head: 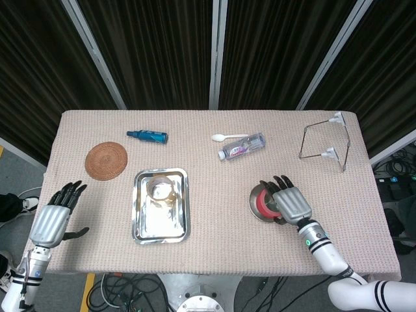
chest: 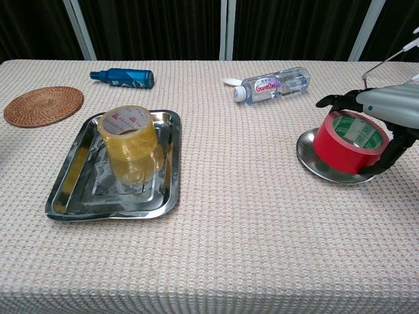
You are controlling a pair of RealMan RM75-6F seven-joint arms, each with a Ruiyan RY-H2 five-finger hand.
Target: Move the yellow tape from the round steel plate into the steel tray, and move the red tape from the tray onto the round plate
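Red tape, a glossy ring, sits apparently touching the round steel plate at right, being released by the right hand; left hand spread, holding nothing.

Robot test lab, cloth-covered desk before black curtains, loose cables on grey floor

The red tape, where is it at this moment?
The red tape sits over the round plate on the table's right side in the chest view, being released by the right hand, below the water bottle.
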